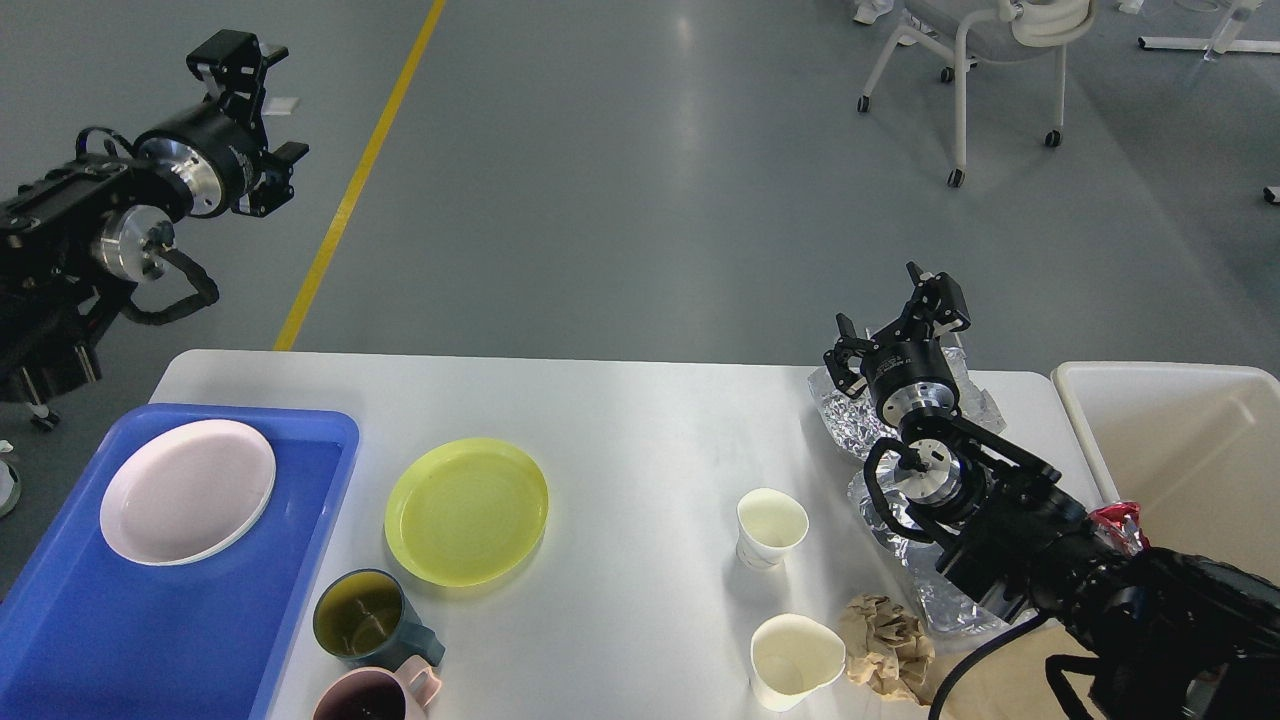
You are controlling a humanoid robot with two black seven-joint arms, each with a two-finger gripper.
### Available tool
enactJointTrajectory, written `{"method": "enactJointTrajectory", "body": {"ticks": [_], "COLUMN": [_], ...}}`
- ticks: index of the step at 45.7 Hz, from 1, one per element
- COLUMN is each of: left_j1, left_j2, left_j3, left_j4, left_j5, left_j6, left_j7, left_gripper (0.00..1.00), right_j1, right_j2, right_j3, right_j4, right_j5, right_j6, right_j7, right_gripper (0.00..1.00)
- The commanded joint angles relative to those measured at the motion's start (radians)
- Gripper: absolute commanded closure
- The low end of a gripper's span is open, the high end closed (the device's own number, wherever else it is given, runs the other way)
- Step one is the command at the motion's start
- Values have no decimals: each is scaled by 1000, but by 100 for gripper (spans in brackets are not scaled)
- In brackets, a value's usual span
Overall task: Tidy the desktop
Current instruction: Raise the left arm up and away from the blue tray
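Cluttered desktop (640, 440), blue tray (300, 450)

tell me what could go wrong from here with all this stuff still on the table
1. The right gripper hovers over crumpled foil at the desktop's far edge; a clumsy grab might push the foil off.
2. The two paper cups look light and stand near the right arm; a sweep toward the bin could topple them.
3. The dark mug and pink mug sit close to the yellow plate and the blue tray, so reaching in could knock one.
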Motion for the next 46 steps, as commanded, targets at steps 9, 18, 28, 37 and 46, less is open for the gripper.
{"method": "enactJointTrajectory", "body": {"ticks": [9, 18, 28, 37, 46], "left_j1": [-314, -354, -377, -552, -606], "left_j2": [-70, -86, -83, -80, -80], "left_j3": [418, 427, 636, 965, 1150], "left_j4": [0, -6, -55, -397, -553], "left_j5": [18, 55, 173, 175, 179], "left_j6": [-6, -69, -273, -436, -486], "left_j7": [-2, -3, -2, -2, -2], "left_gripper": [0, 0, 0, 0, 0], "right_j1": [0, 0, 1, 1, 1], "right_j2": [0, 0, 0, 0, 0], "right_j3": [0, 0, 0, 0, 0], "right_j4": [-1, -1, 1, 2, 4], "right_j5": [0, 0, 0, 0, 0], "right_j6": [0, 0, 0, 0, 0], "right_j7": [0, 0, 0, 0, 0], "right_gripper": [0, 0, 0, 0, 0]}}
